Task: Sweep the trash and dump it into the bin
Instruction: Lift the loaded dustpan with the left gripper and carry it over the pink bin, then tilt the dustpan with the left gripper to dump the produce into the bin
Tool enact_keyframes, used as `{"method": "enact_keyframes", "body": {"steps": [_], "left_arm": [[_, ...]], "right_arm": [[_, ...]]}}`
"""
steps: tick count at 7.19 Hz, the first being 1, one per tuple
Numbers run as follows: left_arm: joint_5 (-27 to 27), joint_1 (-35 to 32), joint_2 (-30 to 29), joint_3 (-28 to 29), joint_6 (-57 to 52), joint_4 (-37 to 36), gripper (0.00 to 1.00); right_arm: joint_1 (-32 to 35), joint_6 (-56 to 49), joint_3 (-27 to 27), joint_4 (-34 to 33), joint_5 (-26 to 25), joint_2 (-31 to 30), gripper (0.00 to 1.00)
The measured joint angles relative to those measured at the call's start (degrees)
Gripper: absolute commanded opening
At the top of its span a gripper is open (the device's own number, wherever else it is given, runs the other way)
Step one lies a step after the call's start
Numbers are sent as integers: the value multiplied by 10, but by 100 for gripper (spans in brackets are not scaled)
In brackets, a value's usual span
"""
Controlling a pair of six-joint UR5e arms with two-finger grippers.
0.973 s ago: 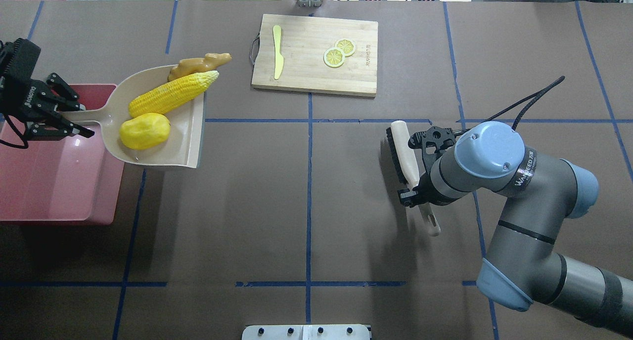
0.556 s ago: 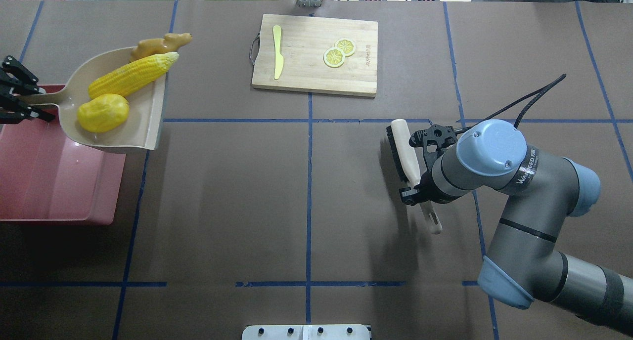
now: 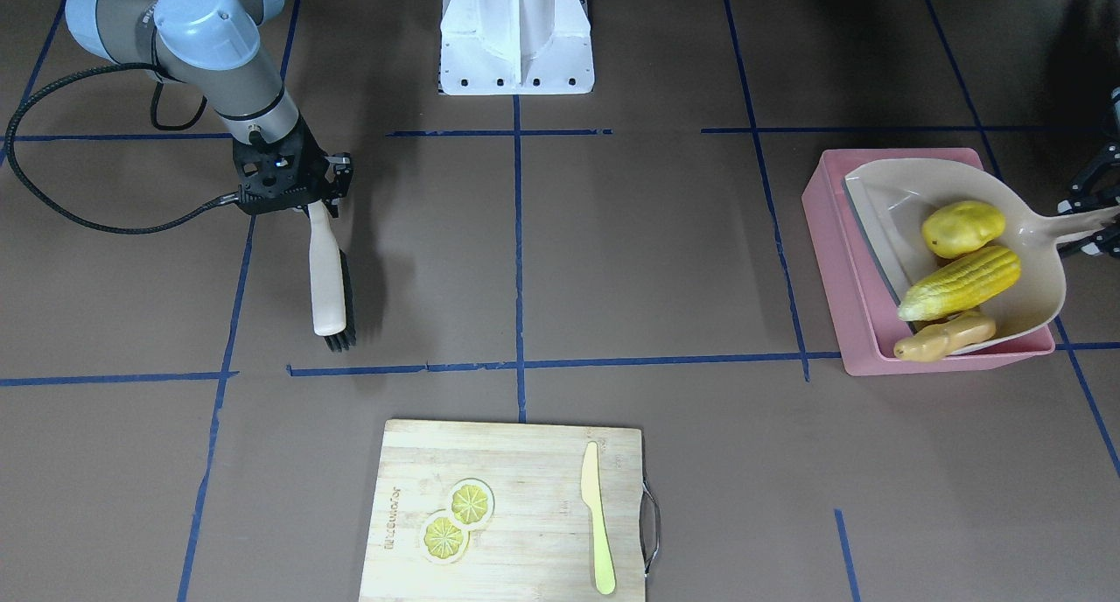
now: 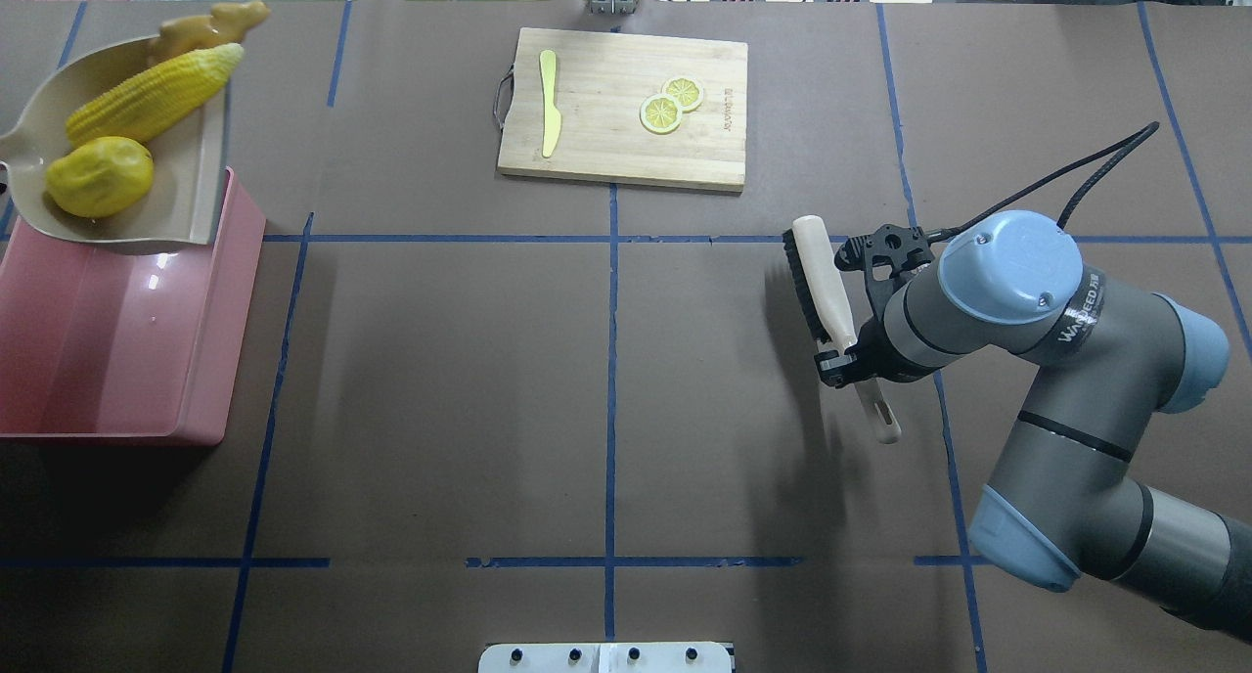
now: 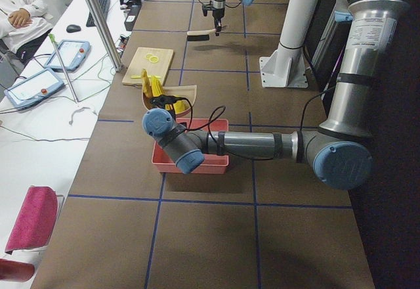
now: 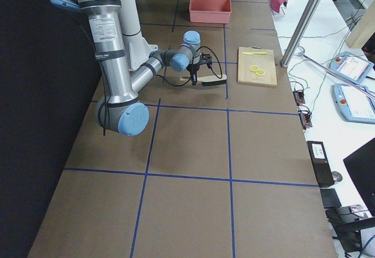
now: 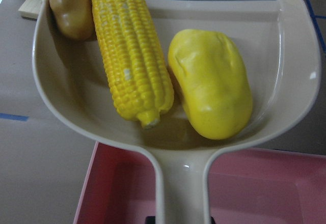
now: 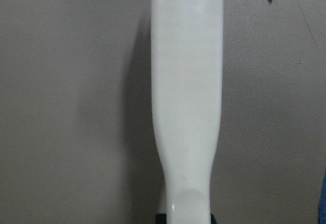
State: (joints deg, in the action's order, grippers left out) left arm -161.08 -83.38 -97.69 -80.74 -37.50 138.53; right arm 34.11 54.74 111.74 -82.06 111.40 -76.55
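The left gripper [image 3: 1094,221] is clamped on the end of the handle of the beige dustpan [image 3: 1041,265], at the table's left end. The pan is held over the far part of the pink bin [image 3: 827,261], its open lip turned away from the gripper. All three pieces of trash lie in the pan and none is in the bin. The corn cob [image 3: 960,283] lies roughly along the pan's length, blunt stalk end towards the handle, tapered pale tip at the open lip. It is bright yellow with neat rows of kernels. Beside it, on the side nearer the robot, rests the potato-like lump [image 3: 961,227], smooth, rounded and a flatter yellow, its long axis roughly parallel to the cob. On the cob's other side sits the ginger root [image 3: 943,338], tan, glossy and knobbly, with its far end poking out past the lip. The right gripper [image 3: 308,201], well apart on the table's other half, is closed around the white handle of a brush [image 3: 327,278]. The brush's long axis runs away from the robot and its dark bristles face the robot's left. Farther out lies a wooden cutting board [image 3: 525,462] bearing a pale knife [image 3: 598,519] and two lemon slices [image 3: 458,519].
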Motion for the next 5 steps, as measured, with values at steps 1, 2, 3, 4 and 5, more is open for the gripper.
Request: {"method": "enact_keyframes", "body": {"steps": [1,2,3,4,5], "left_arm": [[15,-13,12,1,-24,0,0],[34,-21,24,2,-46,-1,0],[53,-24,35,1,-66,-1,0],[72,-23,49,0,-90,-2,0],[87,-22,64,0,-116,-2,0]], "right_arm": [[0,1,2,-1,0,-2,0],[1,1,3,-1,0,-4,0],[1,1,3,-1,-1,-6,0],[0,2,3,-1,-1,-7,0],[0,2,4,0,-1,-8,0]]}}
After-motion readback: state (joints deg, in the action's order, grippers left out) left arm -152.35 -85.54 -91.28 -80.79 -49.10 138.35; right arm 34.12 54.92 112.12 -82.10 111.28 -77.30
